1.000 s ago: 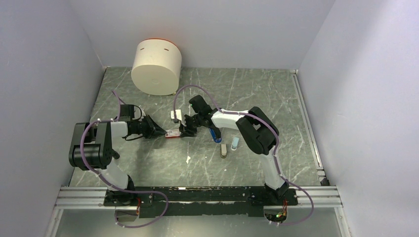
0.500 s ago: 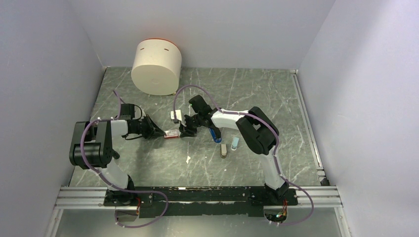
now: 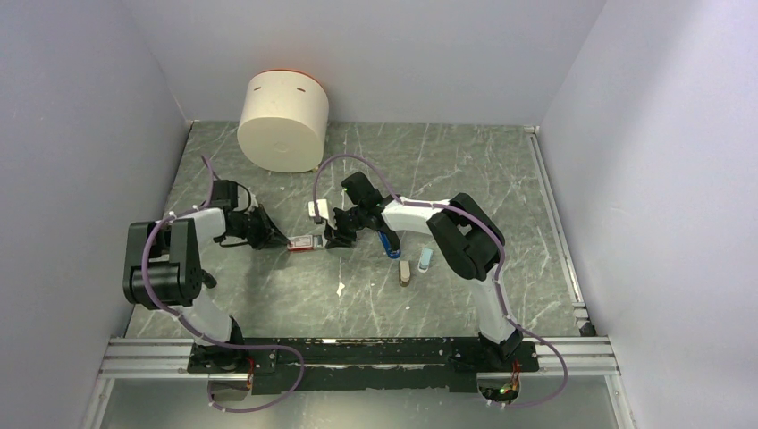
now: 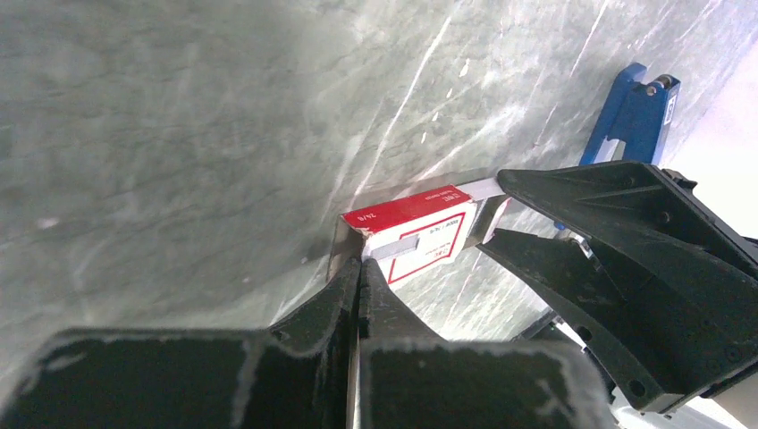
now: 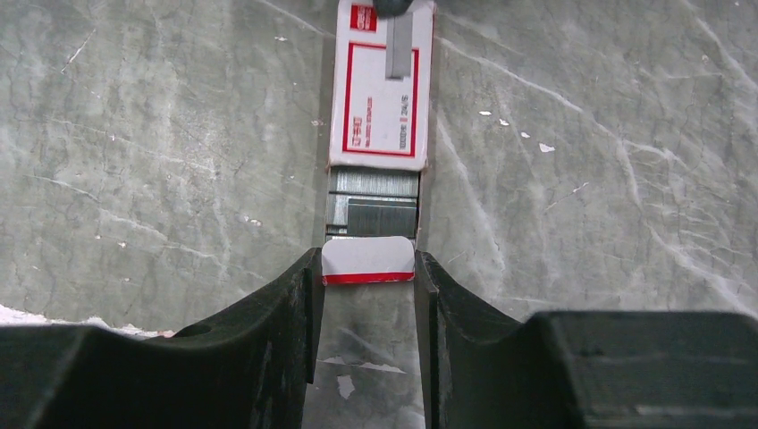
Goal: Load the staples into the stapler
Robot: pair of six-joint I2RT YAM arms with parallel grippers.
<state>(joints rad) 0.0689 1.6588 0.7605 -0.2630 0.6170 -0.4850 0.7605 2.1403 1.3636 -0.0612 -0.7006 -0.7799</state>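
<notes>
The staples box [image 3: 304, 242], red with a white label, lies stretched between my two grippers at mid-table. In the left wrist view my left gripper [image 4: 360, 268] is shut on the near end of its outer sleeve [image 4: 416, 234]. In the right wrist view my right gripper [image 5: 368, 268] pinches the white-and-red end flap [image 5: 368, 261] of the inner tray. Silvery staples [image 5: 374, 207] show in the gap between flap and sleeve [image 5: 380, 85]. The blue stapler [image 3: 390, 244] lies on the table under the right arm, and its blue body [image 4: 630, 112] shows in the left wrist view.
A large cream cylinder [image 3: 283, 120] stands at the back left. A tan oblong piece [image 3: 405, 273] and a pale-blue one [image 3: 425, 259] sit just right of the stapler. Grey walls close in the table on three sides.
My left gripper has closed fully on the box end and drawn back to the left. The sleeve slid left with it while the right gripper stayed put.
</notes>
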